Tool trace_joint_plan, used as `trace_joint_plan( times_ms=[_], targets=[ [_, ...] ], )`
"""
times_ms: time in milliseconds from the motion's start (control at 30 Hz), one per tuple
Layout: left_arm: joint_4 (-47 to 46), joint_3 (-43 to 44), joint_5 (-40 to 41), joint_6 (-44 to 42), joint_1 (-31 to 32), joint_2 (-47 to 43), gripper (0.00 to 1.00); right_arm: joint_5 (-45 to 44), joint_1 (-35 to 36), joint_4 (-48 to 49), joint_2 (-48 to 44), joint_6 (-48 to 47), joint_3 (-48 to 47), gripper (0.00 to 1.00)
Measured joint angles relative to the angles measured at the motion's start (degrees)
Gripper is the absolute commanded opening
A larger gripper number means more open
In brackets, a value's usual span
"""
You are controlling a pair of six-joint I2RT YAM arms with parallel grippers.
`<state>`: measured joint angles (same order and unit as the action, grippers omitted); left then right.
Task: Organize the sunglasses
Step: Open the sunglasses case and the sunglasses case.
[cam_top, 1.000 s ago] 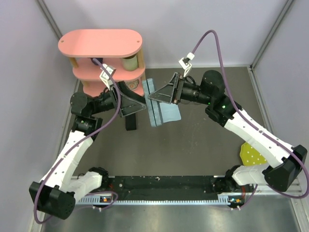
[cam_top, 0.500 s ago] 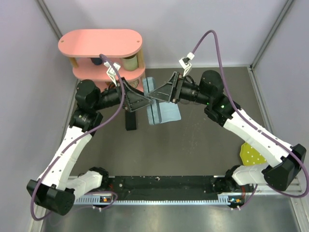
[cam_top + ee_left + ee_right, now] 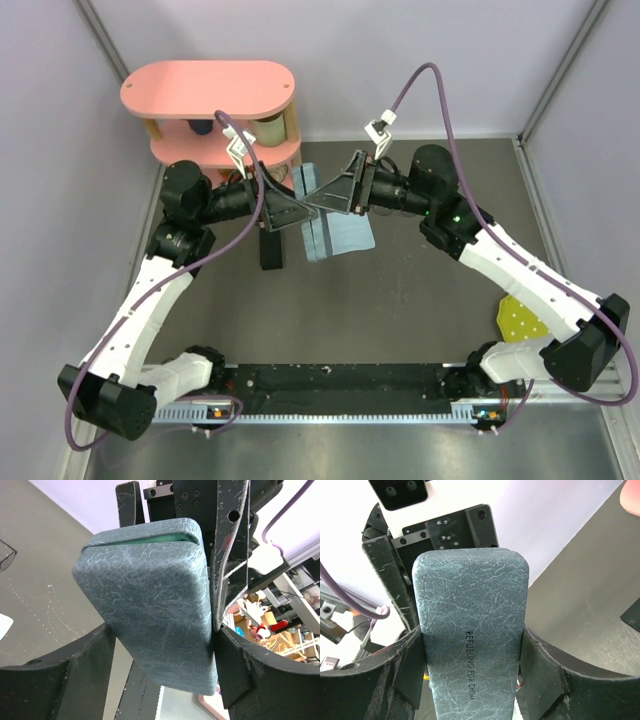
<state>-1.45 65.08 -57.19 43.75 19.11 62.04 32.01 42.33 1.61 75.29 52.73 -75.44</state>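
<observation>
The grey-blue case [image 3: 470,645] hangs in the air, held from both sides. The right gripper [image 3: 472,650] has its jaws pressed onto the case's two long sides, the printed face turned to its camera. The left gripper [image 3: 162,635] comes from the opposite side and pinches the same case, with both pads against its flanks. At the end of the case farthest from the left jaws, the lid seam gapes a little and shows a strip of green lining [image 3: 145,539].

The wire-frame sunglasses [image 3: 6,556] lie on the table [image 3: 400,310], well apart from both sets of jaws, off to the left of the left gripper's view and only partly in shot. The white-framed pair cannot be found (a white scrap at that view's edge is too small to name). Below the meeting jaws lie a light blue cloth [image 3: 345,238] and a black case [image 3: 271,252].

This looks like the step of opening the case so that a pair can go inside. The next move likely calls for one gripper to hold the base firmly. The other would let go and work a fingertip into the seam without twisting the case loose.
</observation>
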Motion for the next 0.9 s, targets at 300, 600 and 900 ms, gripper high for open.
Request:
trace_joint_plan(
  times_ms=[300, 600, 900],
  targets=[
    [-9.46, -3.39, -4.09, 7.26, -3.87, -1.81, 0.41, 1.9, -0.22, 7.82, 0.09, 4.55, 2.38, 0.0],
    [-21.2, -8.66, -6.62, 17.99, -5.77, -2.03, 0.29, 4.35, -0.55, 15.58, 0.22, 9.33, 6.19, 0.0],
    [-26.95, -9.73, -7.98, 23.12, -6.49, -2.1, 0.01, 5.81, -0.68, 23.21, 0.2, 12.59, 8.72, 0.0]
  ],
)
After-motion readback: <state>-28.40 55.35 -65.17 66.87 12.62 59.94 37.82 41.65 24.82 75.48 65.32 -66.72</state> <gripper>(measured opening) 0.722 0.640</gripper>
